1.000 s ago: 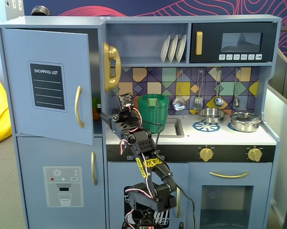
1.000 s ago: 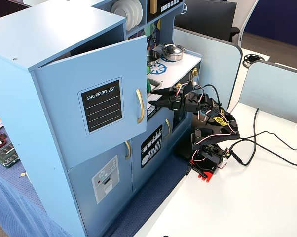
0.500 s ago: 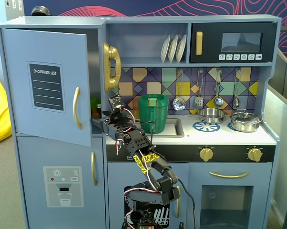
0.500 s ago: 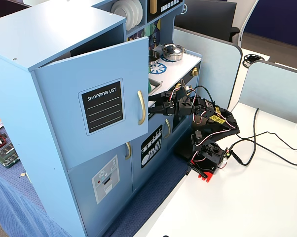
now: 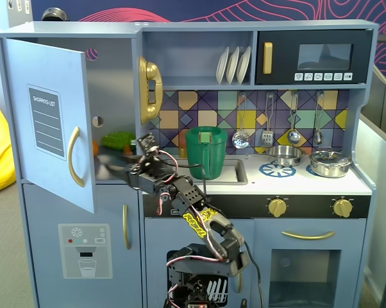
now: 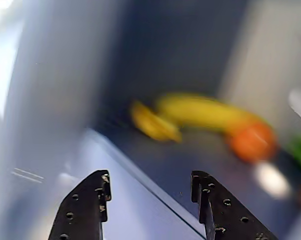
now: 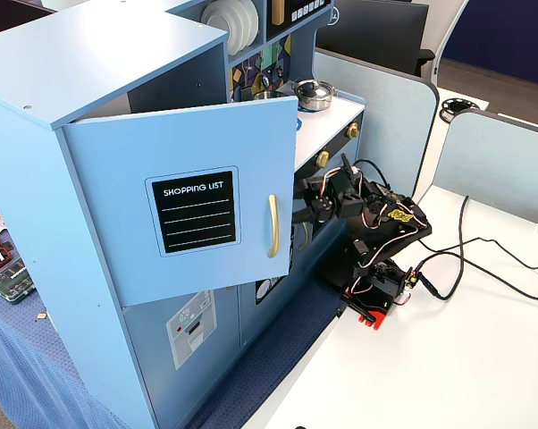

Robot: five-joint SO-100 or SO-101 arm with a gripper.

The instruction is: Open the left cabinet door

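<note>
The toy kitchen [image 5: 372, 96] is a tall blue-grey painted-board unit with flat matte panels. Its left cabinet door [image 5: 49, 90] hangs swung well open on the left in a fixed view; a black chalkboard panel [image 7: 195, 212] on it reads "SHOPPING LIST" above ruled white lines, and a curved gold handle [image 7: 273, 226] runs vertically near its free edge. Below it, the lower door [image 5: 84, 237] carries a water-dispenser graphic [image 5: 84, 251]. At upper right sits a black microwave [image 5: 315, 58] with a gold handle, with white plates beside it. A green plastic pitcher [image 5: 206, 152] stands in the sink, in front of a multicoloured geometric backsplash hung with metal utensils; a steel pot [image 5: 330, 163] rests on the stove.

The black arm reaches toward the open compartment, its gripper [image 6: 150, 192] with jaws spread wide and holding nothing. In the blurred wrist view, a yellow banana [image 6: 200, 112] and an orange fruit [image 6: 251, 142] lie inside.
</note>
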